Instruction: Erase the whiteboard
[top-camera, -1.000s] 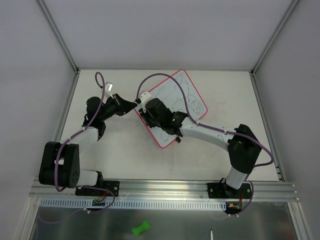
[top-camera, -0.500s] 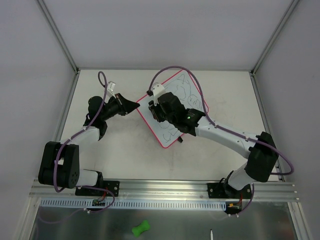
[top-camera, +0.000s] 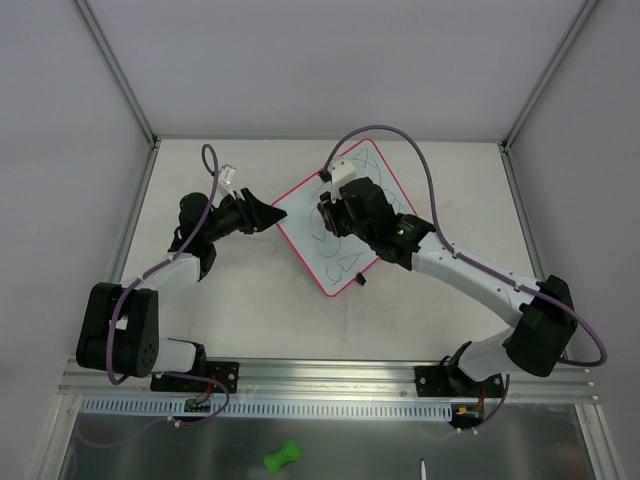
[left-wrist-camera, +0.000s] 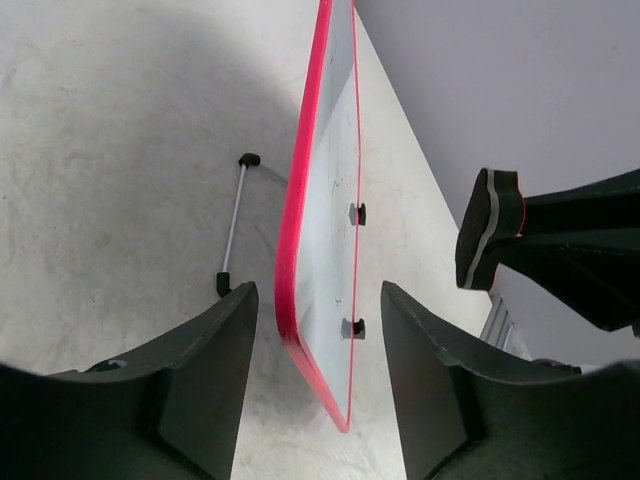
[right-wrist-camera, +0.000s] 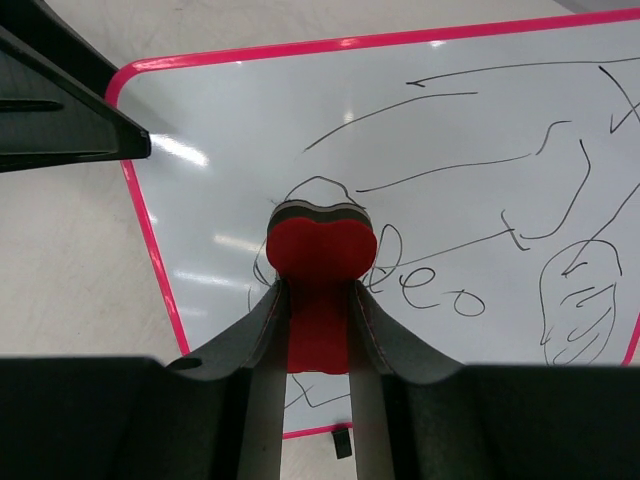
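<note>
1. since a second ago the right arm has swung out to the right, and the right gripper (top-camera: 328, 205) has travelled from the near-left part of the whiteboard (top-camera: 335, 262) to its far middle. the left gripper (top-camera: 272, 218) and the board sit about where they were.
2. the whiteboard sits cornerwise on the tabletop (top-camera: 420, 310), toward the far side between the two arms. black scribbles cover its face.
3. both wrist views show what the right gripper carries. it is clamped narrow on a red eraser (right-wrist-camera: 320, 255), whose dark felt end points at the scribbles. from above, the wrist hides the eraser.
4. only the left wrist view shows the board edge-on, with its pink frame running between the left gripper's two fingers (left-wrist-camera: 200, 370).
   - the jaws stand wide, with a slim gap on each side of the frame.
   - two black clips (left-wrist-camera: 358, 213) sit at the board's edge.
   - a thin metal rod (left-wrist-camera: 232, 225) with black ends lies on the tabletop just beside the frame.
   - the eraser appears here apart from the board's face.
5. purple cables (top-camera: 400, 140) loop over both arms, and the right one arches above the board's far corner. a green bone-shaped object (top-camera: 282, 457) lies on the ledge below the rail, near the arm bases.
</note>
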